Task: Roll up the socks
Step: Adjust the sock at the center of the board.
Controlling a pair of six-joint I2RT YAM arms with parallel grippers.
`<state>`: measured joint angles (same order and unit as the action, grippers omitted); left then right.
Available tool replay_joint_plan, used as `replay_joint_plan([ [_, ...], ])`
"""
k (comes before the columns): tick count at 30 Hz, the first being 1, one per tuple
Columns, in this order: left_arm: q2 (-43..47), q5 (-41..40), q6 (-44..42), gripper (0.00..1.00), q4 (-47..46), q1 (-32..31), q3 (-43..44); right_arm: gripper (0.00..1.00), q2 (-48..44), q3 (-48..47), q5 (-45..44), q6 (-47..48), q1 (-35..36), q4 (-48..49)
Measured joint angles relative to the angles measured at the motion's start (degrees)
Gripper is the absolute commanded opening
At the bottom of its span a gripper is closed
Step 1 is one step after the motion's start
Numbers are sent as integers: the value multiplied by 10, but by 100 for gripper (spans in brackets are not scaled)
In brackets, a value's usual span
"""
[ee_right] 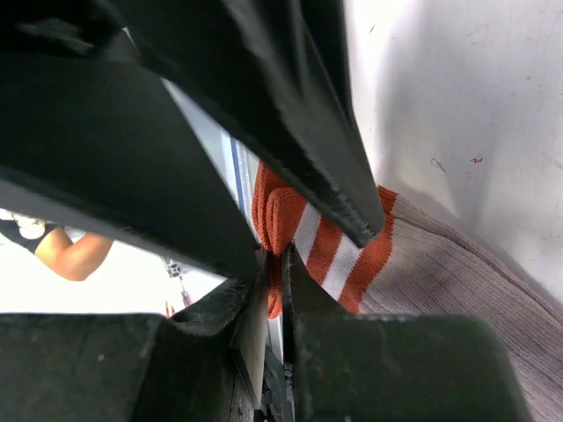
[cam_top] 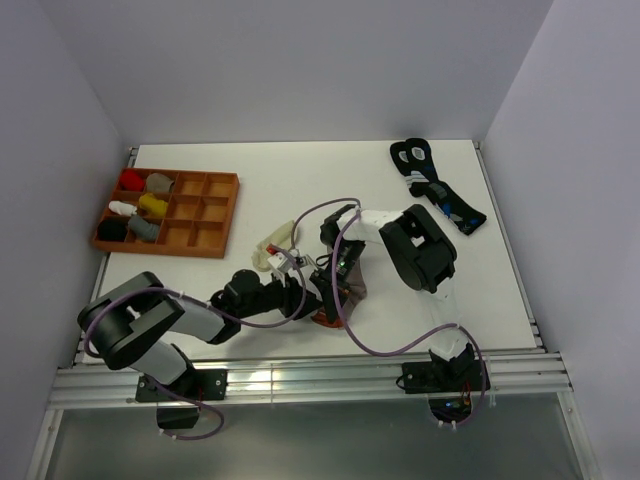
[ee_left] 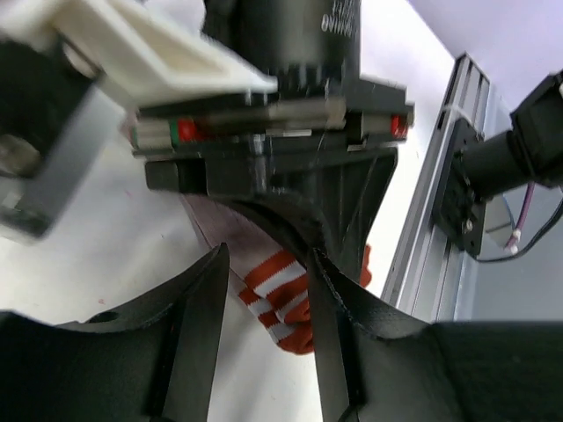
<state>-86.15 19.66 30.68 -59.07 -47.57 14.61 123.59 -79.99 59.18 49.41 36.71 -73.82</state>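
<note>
- You have the taupe sock (ee_right: 457, 290) lying on the table (cam_top: 300, 180) near the front edge, between the two arms, with its striped cuff (ee_left: 283, 303) toward the rail
- Your right gripper (ee_right: 273, 264) has its fingers almost together, and they seem to pinch the edge of the cuff
- Your left gripper (ee_left: 266, 264) has its fingers apart, one on each side of the cuff, not clamped on it
- The cream sock (cam_top: 272, 252) lies a little to the left; I cannot tell if it touches the taupe one
- I judge you are at the beginning: only the cuff edge looks a little folded, the body is flat, so nearly all the rolling is left
</note>
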Motion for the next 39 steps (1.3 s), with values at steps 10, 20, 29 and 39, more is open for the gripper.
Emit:
replay_joint_plan([
  [10,-51,50,4,45,-31,-1,6,0,0,0,-6,-3,-1,1],
  [20,-89,82,14,46,-56,-1,15,0,0,0,-20,-9,-3,5],
  [29,-118,107,22,48,-79,-2,31,0,0,16,-33,-49,-4,54],
  [39,-133,103,25,49,-79,-2,38,0,0,27,-45,-77,-11,84],
])
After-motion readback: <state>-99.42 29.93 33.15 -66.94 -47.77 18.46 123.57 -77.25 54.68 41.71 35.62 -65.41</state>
